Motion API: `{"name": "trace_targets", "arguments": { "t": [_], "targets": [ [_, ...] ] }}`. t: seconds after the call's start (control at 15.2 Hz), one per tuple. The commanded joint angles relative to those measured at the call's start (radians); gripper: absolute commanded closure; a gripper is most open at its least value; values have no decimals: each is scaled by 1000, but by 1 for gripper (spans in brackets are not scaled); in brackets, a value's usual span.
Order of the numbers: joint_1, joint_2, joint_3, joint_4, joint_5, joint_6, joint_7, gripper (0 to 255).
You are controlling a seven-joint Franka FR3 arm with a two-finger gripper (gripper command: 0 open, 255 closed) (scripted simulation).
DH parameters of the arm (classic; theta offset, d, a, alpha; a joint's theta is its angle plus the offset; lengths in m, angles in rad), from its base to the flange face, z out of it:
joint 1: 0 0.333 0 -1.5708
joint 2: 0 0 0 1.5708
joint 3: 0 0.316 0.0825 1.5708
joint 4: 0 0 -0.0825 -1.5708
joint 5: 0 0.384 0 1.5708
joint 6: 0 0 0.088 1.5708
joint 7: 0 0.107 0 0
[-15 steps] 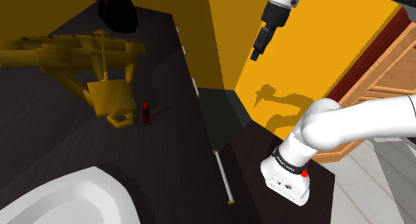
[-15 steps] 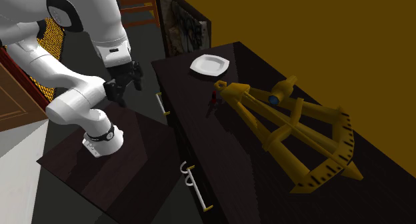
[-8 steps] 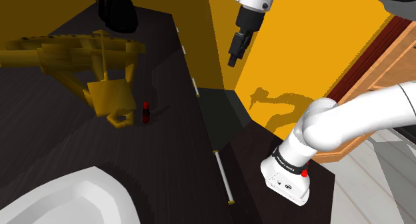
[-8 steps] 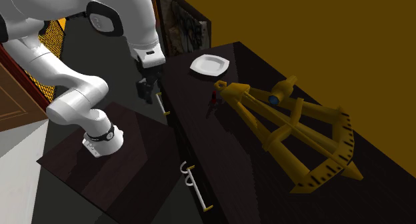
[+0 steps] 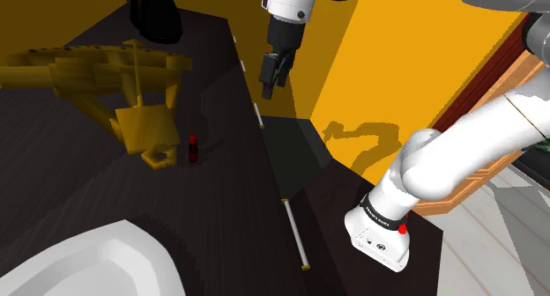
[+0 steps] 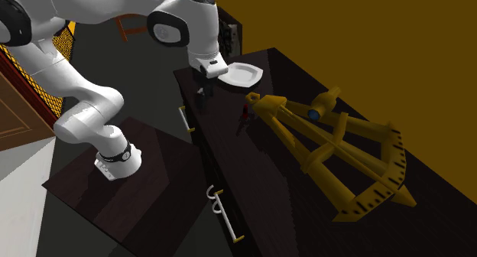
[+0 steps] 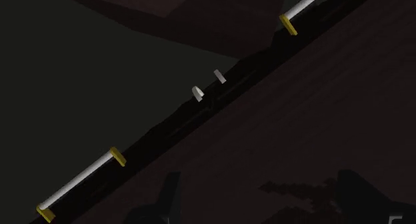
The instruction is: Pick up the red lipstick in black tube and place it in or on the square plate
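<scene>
Fingers of the black hand (image 5: 271, 74) stood apart, holding nothing. It had swung from beside the stand to over the dark bench's (image 5: 106, 206) front edge, nearer the small red lipstick in black tube (image 5: 192, 147), which stood upright beside the yellow sextant (image 5: 106, 74). The approach seemed only begun.

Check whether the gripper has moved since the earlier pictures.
Yes: in the shoulder view the gripper has swung left, toward the unmoved lipstick.
</scene>
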Motion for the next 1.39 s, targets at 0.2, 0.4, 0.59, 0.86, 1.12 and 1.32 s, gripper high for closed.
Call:
{"name": "trace_targets", "arguments": {
  "t": [0.2, 0.4, 0.59, 0.86, 1.12, 1.32],
  "targets": [
    [23, 172, 72, 103, -9, 45, 68, 0],
    [41, 282, 111, 182, -30, 60, 112, 0],
    [65, 398, 144, 272, -61, 66, 158, 0],
    [110, 559, 175, 410, -114, 59, 218, 0],
    [117, 575, 176, 385, -119, 98, 224, 0],
    [118, 579, 176, 349, -121, 137, 225, 0]
  ]
}}
